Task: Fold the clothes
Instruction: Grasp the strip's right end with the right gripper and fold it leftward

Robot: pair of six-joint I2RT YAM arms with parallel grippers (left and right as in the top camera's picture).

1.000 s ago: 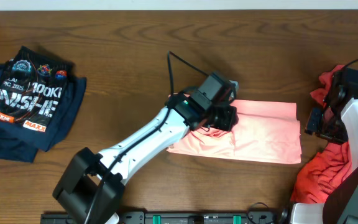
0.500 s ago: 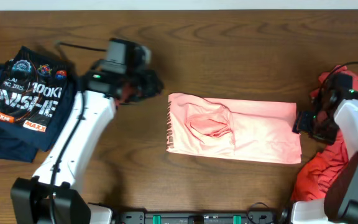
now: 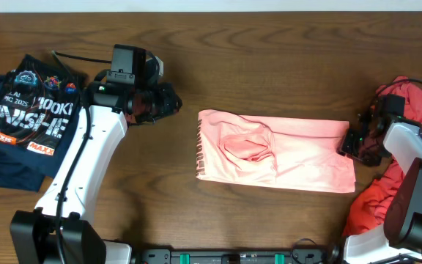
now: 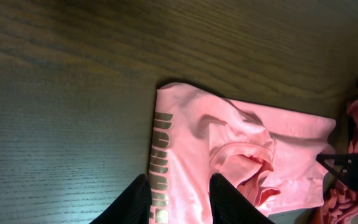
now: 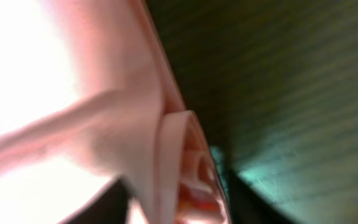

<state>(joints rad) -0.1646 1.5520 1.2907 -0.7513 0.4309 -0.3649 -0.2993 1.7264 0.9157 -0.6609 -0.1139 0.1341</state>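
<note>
A light salmon-pink shirt lies folded into a rectangle in the middle of the table, with a bunched fold left of its centre. My left gripper hovers up and left of the shirt, apart from it. Its fingers stand open with nothing between them, and the shirt shows beyond. My right gripper is at the shirt's right edge. In the right wrist view the doubled cloth edge fills the gap of the gripper, which is closing on it.
Navy printed clothes lie stacked at the far left. A coral-red garment is heaped at the right edge under the right arm. Bare dark wood surrounds the pink shirt.
The left arm let go at the shirt's middle and swung away to the upper left. The right gripper moved onto the shirt's right edge and is closing on it.
</note>
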